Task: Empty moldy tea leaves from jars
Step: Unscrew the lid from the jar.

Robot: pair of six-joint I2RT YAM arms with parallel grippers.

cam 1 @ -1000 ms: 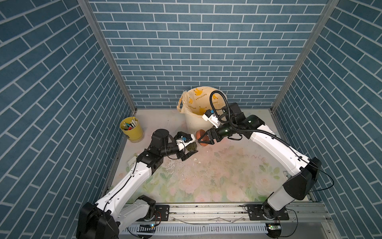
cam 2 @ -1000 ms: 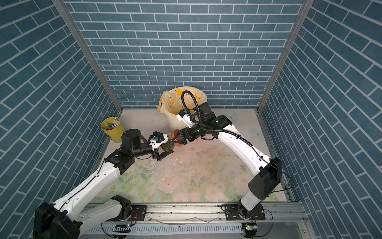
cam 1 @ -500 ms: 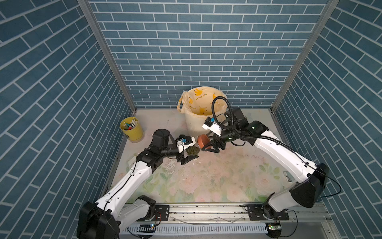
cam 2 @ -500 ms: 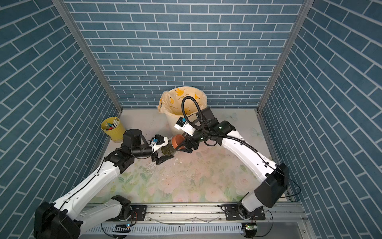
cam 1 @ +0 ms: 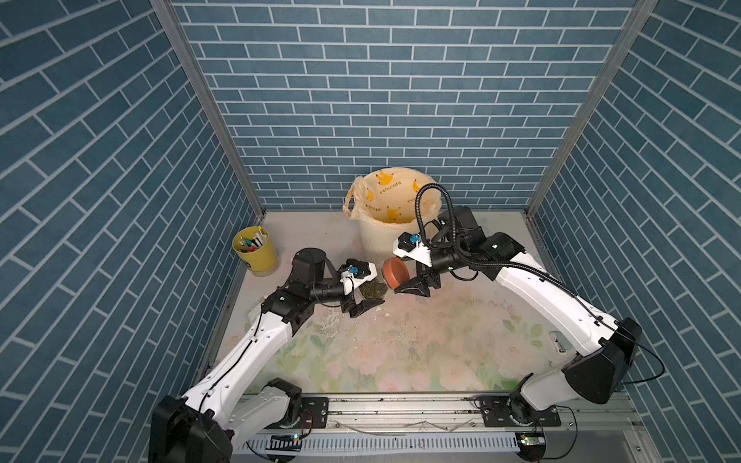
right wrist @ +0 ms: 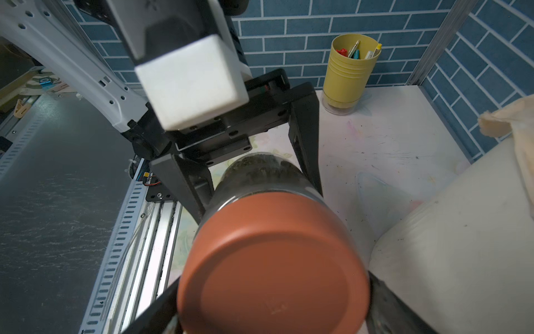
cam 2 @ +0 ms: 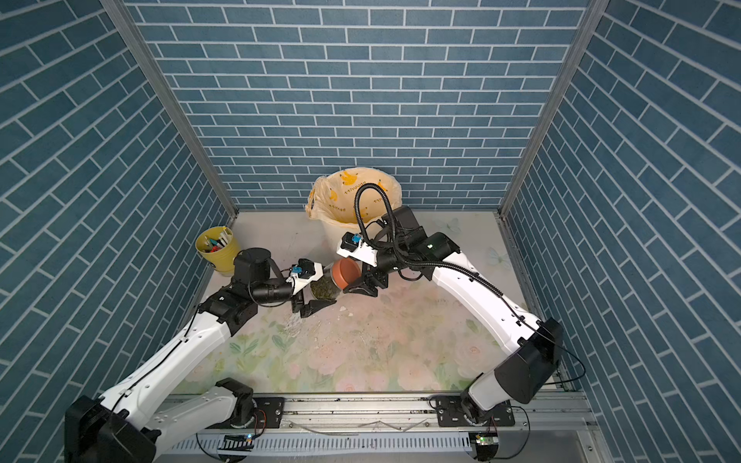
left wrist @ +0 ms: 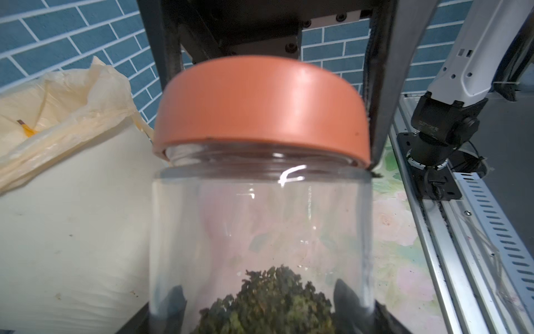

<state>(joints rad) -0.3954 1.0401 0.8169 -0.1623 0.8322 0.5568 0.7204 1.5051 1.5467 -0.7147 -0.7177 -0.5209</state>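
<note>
The left gripper (cam 1: 369,292) is clamping the glass body of the jar (left wrist: 260,217), holding it above the table (cam 1: 441,340) just beside the bin (cam 1: 375,244) — long axis lying near level, lid (right wrist: 271,269) pointing at the right gripper (cam 1: 399,274), tea leaves (left wrist: 268,300) sitting at the base end. The right gripper's jaws are flanking the lid, wide apart — whether they are pressing it cannot be told.

Clear jar (left wrist: 260,225) sideways in mid-air, reddish-brown lid (right wrist: 271,269) on, olive tea leaves (left wrist: 268,303) clumped at its base.
</note>
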